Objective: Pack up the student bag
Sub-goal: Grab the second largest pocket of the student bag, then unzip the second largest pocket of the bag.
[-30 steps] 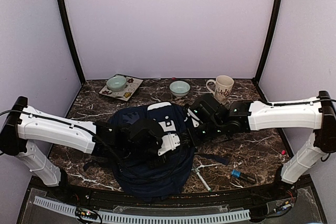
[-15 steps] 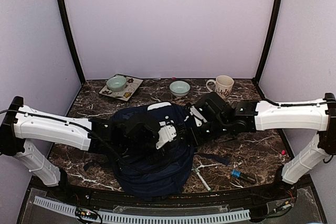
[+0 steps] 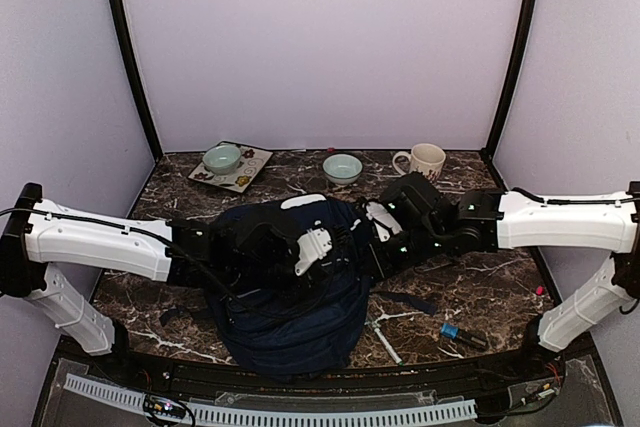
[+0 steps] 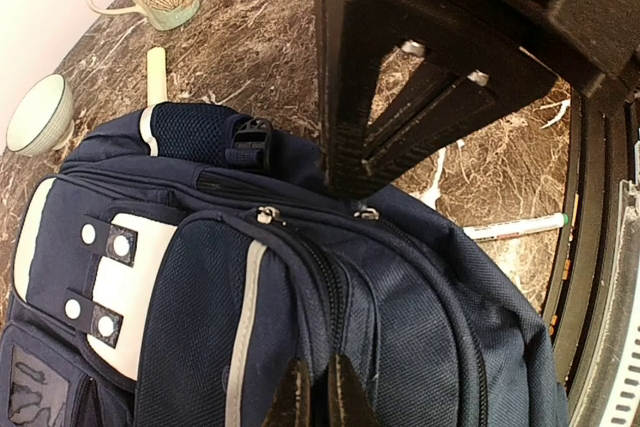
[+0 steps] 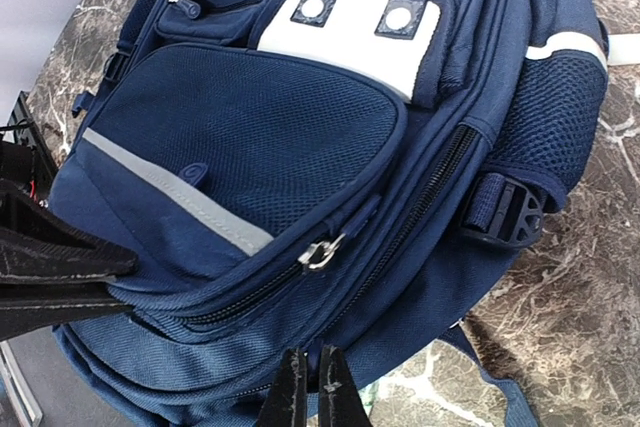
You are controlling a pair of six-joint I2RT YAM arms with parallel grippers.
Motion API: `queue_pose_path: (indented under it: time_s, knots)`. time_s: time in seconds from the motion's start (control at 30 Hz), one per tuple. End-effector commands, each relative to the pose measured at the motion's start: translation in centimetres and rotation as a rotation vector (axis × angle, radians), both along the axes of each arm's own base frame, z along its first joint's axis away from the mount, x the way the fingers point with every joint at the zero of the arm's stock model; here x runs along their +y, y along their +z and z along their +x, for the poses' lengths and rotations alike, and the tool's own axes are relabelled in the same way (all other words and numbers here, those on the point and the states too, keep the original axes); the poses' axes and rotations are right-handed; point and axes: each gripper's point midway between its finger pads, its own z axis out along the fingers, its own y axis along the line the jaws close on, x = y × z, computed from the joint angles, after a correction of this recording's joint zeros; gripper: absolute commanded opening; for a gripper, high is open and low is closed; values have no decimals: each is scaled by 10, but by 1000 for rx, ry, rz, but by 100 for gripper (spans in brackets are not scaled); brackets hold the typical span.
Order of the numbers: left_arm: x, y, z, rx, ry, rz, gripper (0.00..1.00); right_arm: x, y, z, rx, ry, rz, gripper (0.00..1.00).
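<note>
After shifting a little over the last second, kept left gripper [image 4: 312, 397] and right gripper [image 5: 308, 387] clenched tight against the student bag [image 3: 290, 332], lying flat mid-table [image 3: 480, 287]. Looked zipped up still, so nothing packed yet.

The large navy blue fabric backpack [image 3: 285, 332] fills the centre of the dark marble tabletop [image 3: 500, 282]. The white left arm [image 3: 100, 244] and white right arm [image 3: 560, 219] lie across it from either side.

The back edge is obstructed by a square patterned tray [image 3: 250, 175] with a pale green bowl [image 3: 222, 158], a second pale green bowl [image 3: 342, 167] and a cream shell-printed mug [image 3: 424, 161].

The front right holds a white marker [image 3: 384, 338] and a blue-handled tool [image 3: 462, 334]. Open marble lies between these and the right arm.
</note>
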Motion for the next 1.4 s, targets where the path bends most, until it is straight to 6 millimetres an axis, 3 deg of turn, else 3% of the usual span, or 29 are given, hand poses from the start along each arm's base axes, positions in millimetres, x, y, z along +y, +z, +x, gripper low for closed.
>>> queue_pose_path:
  time_s: [0.0,0.67,1.03,1.37]
  knots:
    - [2,41,35,-87,124,-109,0,13,18,-35,90,124,94,0]
    - [7,53,65,-4,220,-217,0,18,80,-53,-38,287,286,0]
    - [1,59,85,32,275,-287,0,21,94,-50,-93,311,288,0]
    - [-17,67,102,41,279,-318,0,25,124,-49,-163,352,320,0]
